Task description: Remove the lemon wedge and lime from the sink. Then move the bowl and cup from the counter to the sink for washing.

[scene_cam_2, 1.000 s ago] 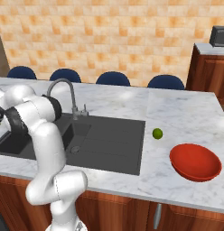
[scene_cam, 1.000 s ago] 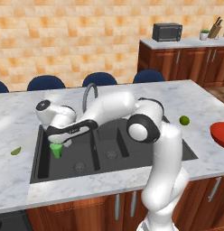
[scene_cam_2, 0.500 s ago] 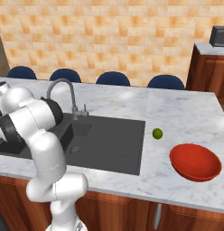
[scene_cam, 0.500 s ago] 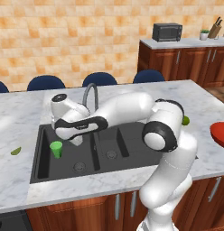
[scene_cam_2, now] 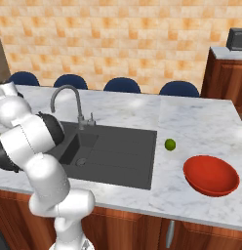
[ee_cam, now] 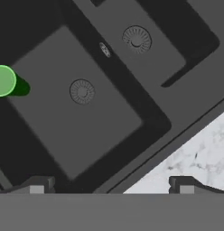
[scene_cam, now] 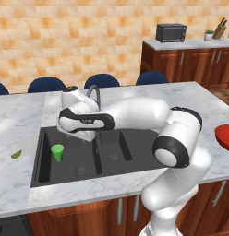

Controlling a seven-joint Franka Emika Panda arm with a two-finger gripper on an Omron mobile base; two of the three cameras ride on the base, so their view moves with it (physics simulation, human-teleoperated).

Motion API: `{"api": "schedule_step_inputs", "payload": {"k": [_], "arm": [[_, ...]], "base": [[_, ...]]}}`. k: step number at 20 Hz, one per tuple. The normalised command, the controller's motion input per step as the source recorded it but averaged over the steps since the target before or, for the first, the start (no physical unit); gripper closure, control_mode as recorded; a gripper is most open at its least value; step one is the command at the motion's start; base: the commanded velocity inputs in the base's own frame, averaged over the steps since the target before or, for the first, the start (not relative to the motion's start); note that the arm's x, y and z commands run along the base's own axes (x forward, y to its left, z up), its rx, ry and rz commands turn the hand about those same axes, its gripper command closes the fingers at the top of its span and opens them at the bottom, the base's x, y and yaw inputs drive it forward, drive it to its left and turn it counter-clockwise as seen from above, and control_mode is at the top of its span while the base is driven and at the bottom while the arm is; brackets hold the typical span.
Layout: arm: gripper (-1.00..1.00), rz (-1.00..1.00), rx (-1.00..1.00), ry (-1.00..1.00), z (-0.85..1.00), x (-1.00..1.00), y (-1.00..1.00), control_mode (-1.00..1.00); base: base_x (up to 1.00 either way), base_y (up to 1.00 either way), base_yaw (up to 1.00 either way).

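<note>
I have the tool point(ee_cam: 109, 185) hovering above the sink point(scene_cam: 130, 154), jaws spread wide, nothing between them. The cup point(scene_cam: 57, 152) stands upright in the left basin, apart from the drain. The lime point(scene_cam_2: 170, 144) sits on the bench point(scene_cam_2: 201, 127) just right of the sink, the bowl point(scene_cam_2: 211, 175) near it toward the front edge. A thin green sliver, probably the lemon wedge point(scene_cam: 15, 155), lies left of the sink.

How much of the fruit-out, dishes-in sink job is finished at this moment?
Done: the small round yellow-green lime and the thin green lemon wedge lie on the marble counter, and the bright green cup stands in the dark grey sink's left basin. In hand: nothing; the gripper is open above the sink. Left: the wide red bowl sits on the counter.
</note>
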Motion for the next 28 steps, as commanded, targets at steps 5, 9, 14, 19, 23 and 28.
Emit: {"api": "schedule_step_inputs", "payload": {"k": [5, 9, 14, 19, 23, 28], "arm": [[-1.00, 0.31, -0.04, 0.00, 0.21, -0.42, -0.29, -1.00], [-1.00, 0.13, 0.00, 0.07, 0.19, -0.34, -0.36, -1.00], [-1.00, 0.09, 0.00, 0.08, 0.21, -0.31, -0.39, -1.00], [-1.00, 0.13, 0.00, 0.05, 0.22, -0.31, -0.40, -1.00], [-1.00, 0.14, 0.00, 0.03, 0.14, -0.27, -0.40, -1.00], [-1.00, 0.15, 0.00, 0.00, 0.09, -0.27, -0.42, -1.00]], "base": [[0.00, 0.00, 0.00], [0.00, 0.00, 0.00], [0.00, 0.00, 0.00], [0.00, 0.00, 0.00], [0.00, 0.00, 0.00], [0.00, 0.00, 0.00]]}}
